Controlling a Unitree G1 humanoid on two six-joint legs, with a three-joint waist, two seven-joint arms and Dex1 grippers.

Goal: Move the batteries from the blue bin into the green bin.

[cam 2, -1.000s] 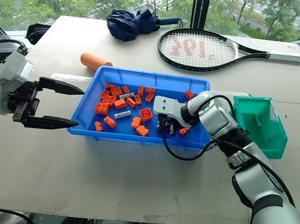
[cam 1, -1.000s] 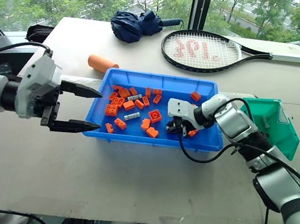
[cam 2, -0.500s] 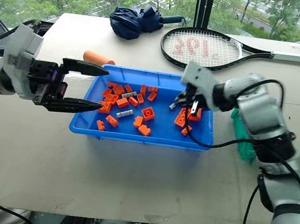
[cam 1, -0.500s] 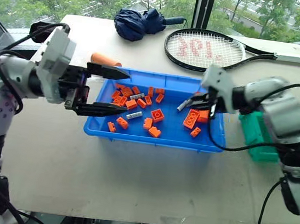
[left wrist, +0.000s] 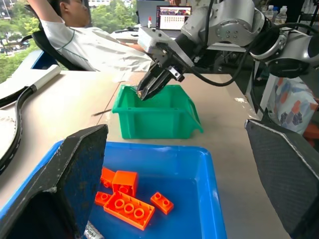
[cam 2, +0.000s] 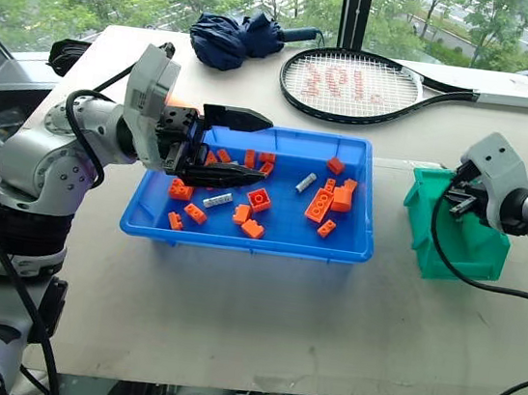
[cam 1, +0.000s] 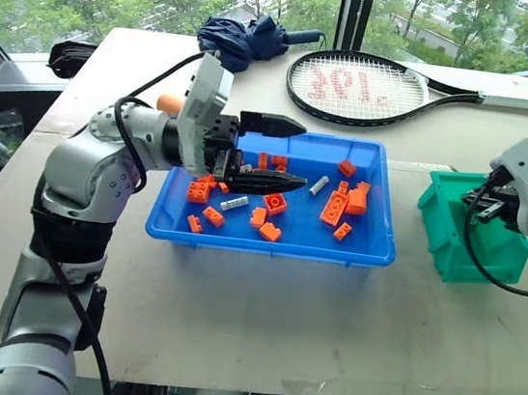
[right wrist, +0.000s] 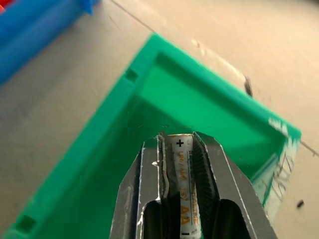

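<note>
Office: desks, laptop [left wrist: 173, 17], seated person [left wrist: 75, 25]

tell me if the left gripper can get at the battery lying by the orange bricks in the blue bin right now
Probably yes. The left gripper hangs open over the blue bin, and that battery lies bare on the floor well below its fingers. Orange bricks sit close on both sides, so it might pinch one too.

The blue bin [cam 1: 366, 251] sits mid-table [cam 1: 227, 329], the green bin [cam 1: 438, 245] just beside it toward the right edge. Bricks [cam 1: 335, 208] and three batteries [cam 1: 319, 185] lie in the blue bin. A racket [cam 1: 356, 88] and an umbrella [cam 1: 241, 41] lie along the far edge.
</note>
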